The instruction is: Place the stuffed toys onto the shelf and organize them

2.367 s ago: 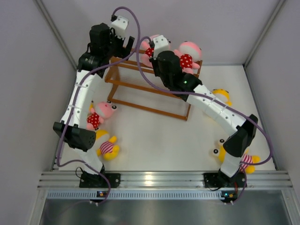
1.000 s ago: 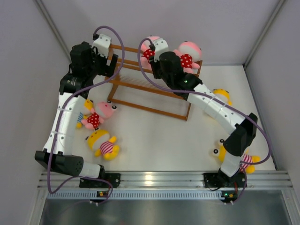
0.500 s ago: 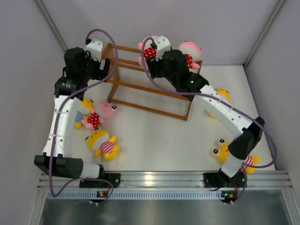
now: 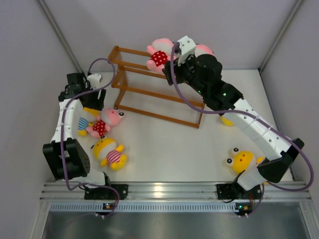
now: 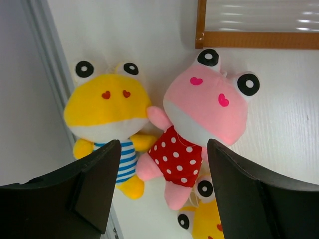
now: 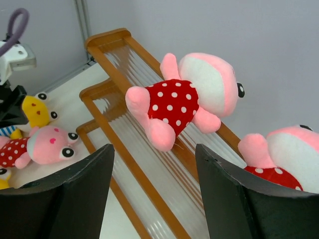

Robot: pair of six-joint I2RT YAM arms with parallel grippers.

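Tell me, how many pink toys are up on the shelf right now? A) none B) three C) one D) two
D. The right wrist view shows the first pink toy and the second pink toy lying on top of the shelf; the third pink toy is down on the table.

I see an orange-brown wooden three-tier shelf on the white worktop; a pink plush doll in red white-dotted outfit lies on its top tier, my right hand just beside.
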